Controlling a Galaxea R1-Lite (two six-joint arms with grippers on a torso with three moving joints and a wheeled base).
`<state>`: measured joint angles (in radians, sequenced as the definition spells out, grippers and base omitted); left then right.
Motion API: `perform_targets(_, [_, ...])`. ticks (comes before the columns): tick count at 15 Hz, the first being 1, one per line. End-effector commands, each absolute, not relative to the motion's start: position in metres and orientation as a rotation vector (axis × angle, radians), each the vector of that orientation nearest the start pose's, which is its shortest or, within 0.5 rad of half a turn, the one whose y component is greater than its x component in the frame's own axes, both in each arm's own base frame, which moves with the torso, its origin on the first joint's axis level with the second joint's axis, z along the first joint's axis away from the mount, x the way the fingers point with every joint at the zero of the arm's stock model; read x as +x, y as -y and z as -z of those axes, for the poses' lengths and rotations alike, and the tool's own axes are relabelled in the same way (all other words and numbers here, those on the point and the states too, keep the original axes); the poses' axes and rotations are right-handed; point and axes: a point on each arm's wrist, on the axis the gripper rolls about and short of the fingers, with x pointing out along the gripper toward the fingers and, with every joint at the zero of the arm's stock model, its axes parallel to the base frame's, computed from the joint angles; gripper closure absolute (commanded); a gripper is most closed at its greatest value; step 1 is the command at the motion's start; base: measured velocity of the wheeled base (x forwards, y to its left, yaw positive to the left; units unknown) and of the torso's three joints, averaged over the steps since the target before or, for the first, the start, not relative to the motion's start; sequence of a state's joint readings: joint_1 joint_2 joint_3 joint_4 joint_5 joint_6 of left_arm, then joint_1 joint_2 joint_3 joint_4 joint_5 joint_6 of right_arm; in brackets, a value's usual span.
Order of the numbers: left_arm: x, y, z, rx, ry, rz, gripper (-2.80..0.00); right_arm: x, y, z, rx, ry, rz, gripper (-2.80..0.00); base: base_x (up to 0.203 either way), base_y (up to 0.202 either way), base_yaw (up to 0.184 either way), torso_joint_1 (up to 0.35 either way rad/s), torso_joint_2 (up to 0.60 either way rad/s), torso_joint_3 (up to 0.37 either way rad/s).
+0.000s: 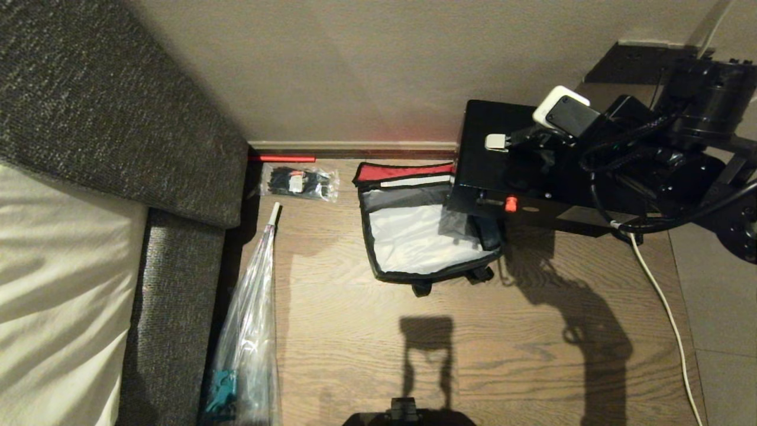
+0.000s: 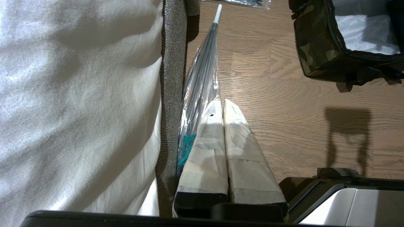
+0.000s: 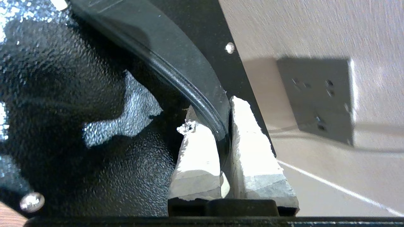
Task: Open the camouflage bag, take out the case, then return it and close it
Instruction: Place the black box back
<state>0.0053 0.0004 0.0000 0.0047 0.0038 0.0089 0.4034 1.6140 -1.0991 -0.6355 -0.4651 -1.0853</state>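
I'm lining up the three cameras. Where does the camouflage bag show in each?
Head view: camouflage bag centre, lid open, on the floor.
Left wrist view: upper right corner.
Right wrist view: not in it.
Shared landmark: the wrapped umbrella beside the sofa.

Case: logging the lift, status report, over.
Right gripper shut on the case handle, case held above the open camouflage bag. Left gripper shut, parked by the sofa. Nothing in the way.

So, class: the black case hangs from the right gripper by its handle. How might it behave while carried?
The case looks rigid, so probably won't sag. Pinched only at its thin handle by the right gripper, it may swing or tilt.
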Motion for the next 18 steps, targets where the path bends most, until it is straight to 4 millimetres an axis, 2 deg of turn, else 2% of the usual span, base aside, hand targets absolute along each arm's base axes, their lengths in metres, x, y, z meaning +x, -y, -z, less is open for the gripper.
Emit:
perform_targets(1, [-0.023, 0.0, -0.074, 0.009, -0.006, -0.011, 0.0, 0.276, -0.118, -0.293, -1.032, 0.086, 0.086, 0.0, 0.0, 0.0, 0.0, 0.0, 0.0, 0.0])
perform_targets(9, [-0.023, 0.0, -0.074, 0.008, -0.006, -0.011, 0.0, 0.265, -0.154, -0.283, -1.002, 0.106, -0.054, 0.0, 0.0, 0.0, 0.0, 0.0, 0.0, 0.0])
perform_targets(11, [-0.023, 0.0, -0.075, 0.009, -0.005, -0.011, 0.0, 0.267, -0.162, -0.27, -1.017, 0.09, -0.087, 0.0, 0.0, 0.0, 0.0, 0.0, 0.0, 0.0])
perform_targets(18, [-0.023, 0.0, -0.075, 0.009, -0.005, -0.011, 0.0, 0.265, -0.195, -0.254, -0.982, 0.084, -0.194, 0.0, 0.0, 0.0, 0.0, 0.0, 0.0, 0.0])
